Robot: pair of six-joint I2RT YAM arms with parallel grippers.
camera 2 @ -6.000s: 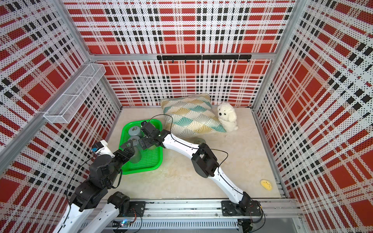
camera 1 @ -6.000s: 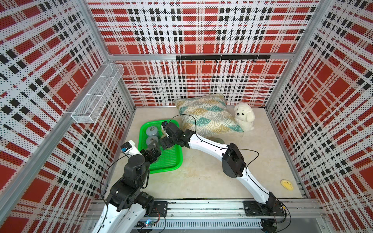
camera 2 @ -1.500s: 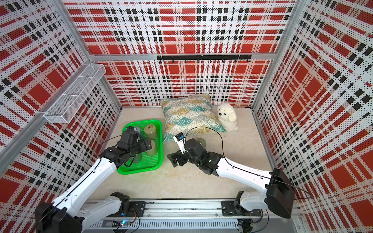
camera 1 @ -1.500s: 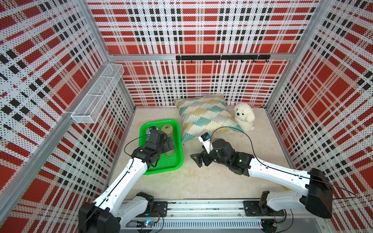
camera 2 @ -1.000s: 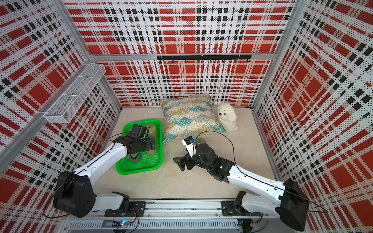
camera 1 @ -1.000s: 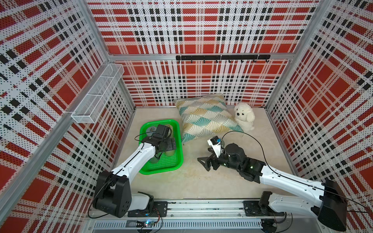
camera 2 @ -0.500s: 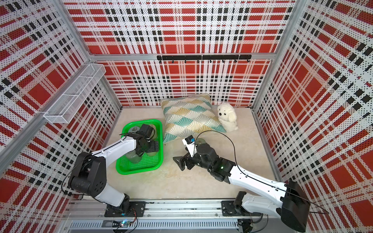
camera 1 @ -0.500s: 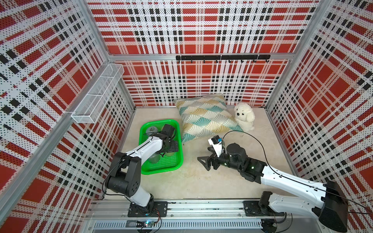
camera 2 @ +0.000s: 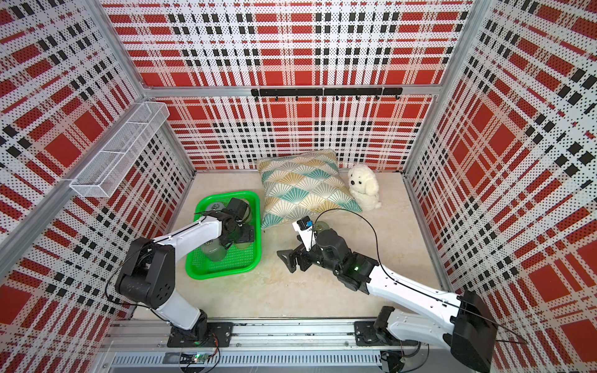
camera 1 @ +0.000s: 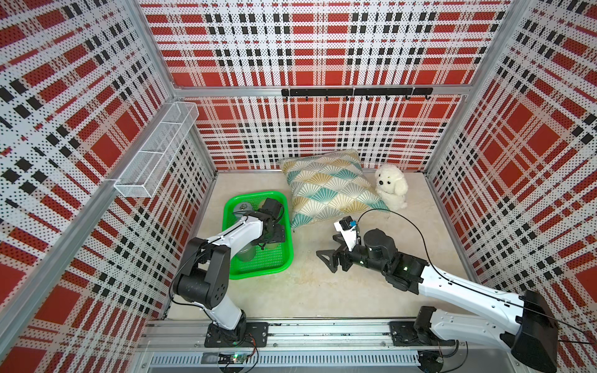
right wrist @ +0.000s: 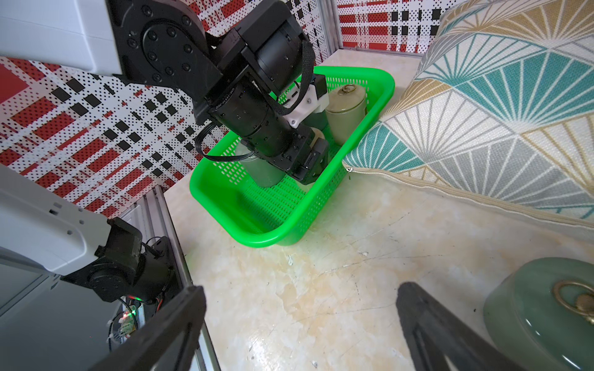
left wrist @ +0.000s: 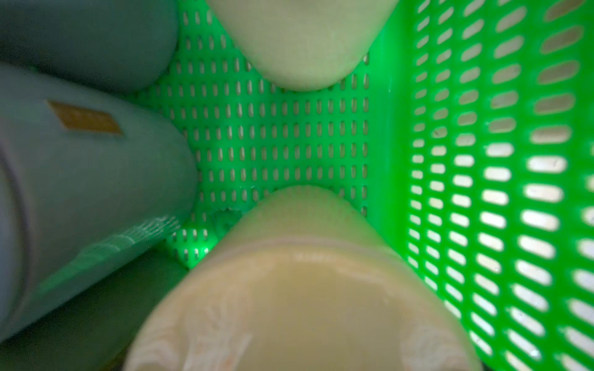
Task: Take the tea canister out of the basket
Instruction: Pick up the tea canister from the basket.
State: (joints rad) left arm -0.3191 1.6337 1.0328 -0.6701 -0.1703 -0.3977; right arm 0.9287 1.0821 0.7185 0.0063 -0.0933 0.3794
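The beige worktop (camera 1: pixel 323 297) carries a fan-patterned cushion (camera 1: pixel 329 187) at far centre, with the green basket (camera 1: pixel 265 262) just left of it. My left tool (right wrist: pixel 310 165) sits inside the basket over the beige tea canister (left wrist: pixel 302 305) by the right wall. It is spread wide. My right tool (camera 1: pixel 329 250) gapes wide, holding nothing.

- The right arm (camera 1: pixel 452 287) has pulled out of the basket (camera 1: pixel 258 274). The right gripper (camera 1: pixel 327 247) now hangs with its jaws spread over the table (camera 1: pixel 323 297), apart from the basket.
- The left arm (camera 1: pixel 239 232), folded back near its base six seconds ago, now reaches into the basket.
- In the last second and a half its elbow has swung back toward the front, and the left gripper (right wrist: pixel 308 163) has sunk among the canisters (right wrist: pixel 345 109).
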